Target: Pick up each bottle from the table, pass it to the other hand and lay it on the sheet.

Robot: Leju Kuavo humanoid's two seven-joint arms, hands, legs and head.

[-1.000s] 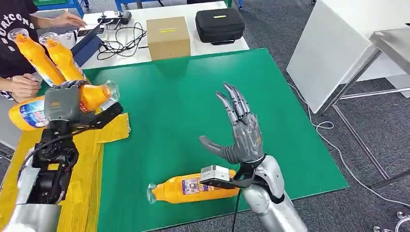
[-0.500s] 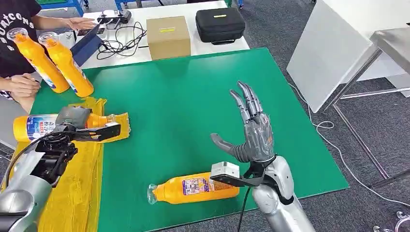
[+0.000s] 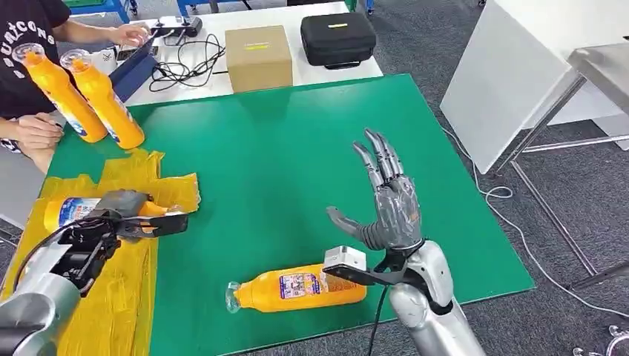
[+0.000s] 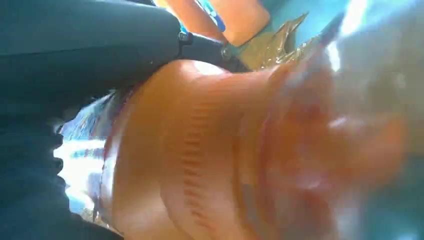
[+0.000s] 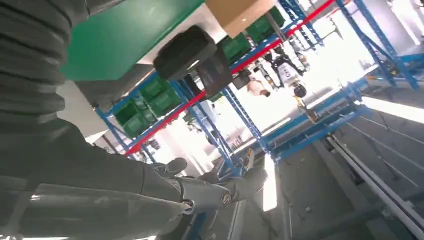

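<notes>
Green bench (image 3: 297, 148) carries a yellow sheet (image 3: 126, 282) at the robot's left; no bottle lies free on the sheet yet; the left hand (image 3: 122, 211) grasps one orange bottle (image 3: 74, 211) low over the sheet, so its laying looks nearly done; a second bottle (image 3: 297, 288) lies on the green near the right hand (image 3: 386, 208), which is raised, fingers spread, holding nothing; two upright bottles (image 3: 89, 93) wait at the far left.
</notes>
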